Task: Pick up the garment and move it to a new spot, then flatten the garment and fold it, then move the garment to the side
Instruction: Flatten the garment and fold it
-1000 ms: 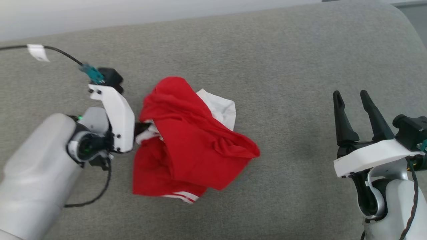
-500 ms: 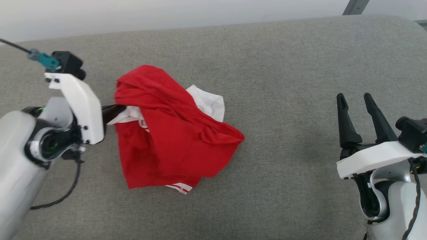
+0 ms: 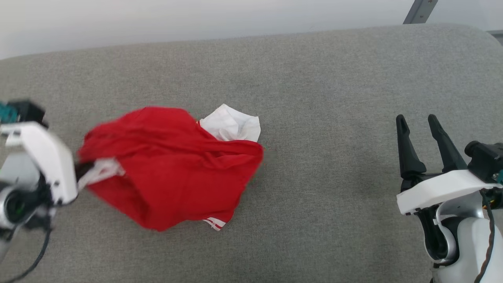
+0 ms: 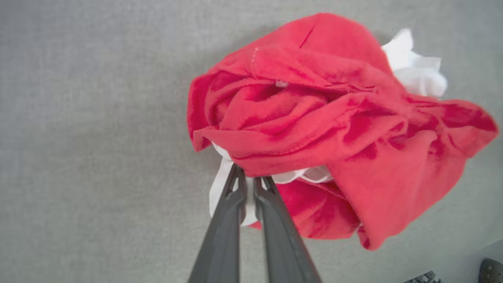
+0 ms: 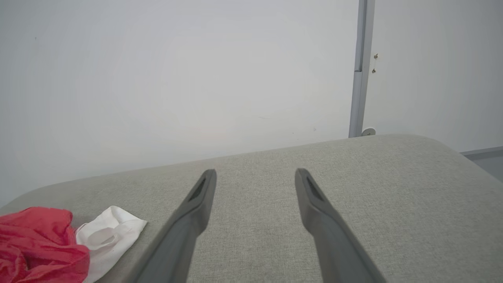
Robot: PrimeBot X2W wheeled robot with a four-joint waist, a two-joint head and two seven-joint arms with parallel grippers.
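Observation:
The garment is a crumpled red T-shirt with a white sleeve sticking out at its far side, lying on the grey cushion. My left gripper is at the head view's left edge, shut on a white fold of the garment. The left wrist view shows its fingers pinching white cloth under the red bunch. My right gripper stands open at the lower right, well apart from the garment. In the right wrist view its fingers are spread over bare cushion, with the garment at the lower left.
A wide grey upholstered surface carries everything; its far edge runs along a pale wall. A grey upright post stands against the wall past the right rear corner. The surface rounds off at the right.
My left gripper has dragged the garment leftward across the cushion, stretching the red bunch sideways. The head camera has shifted a little. The right gripper has stayed put and open.

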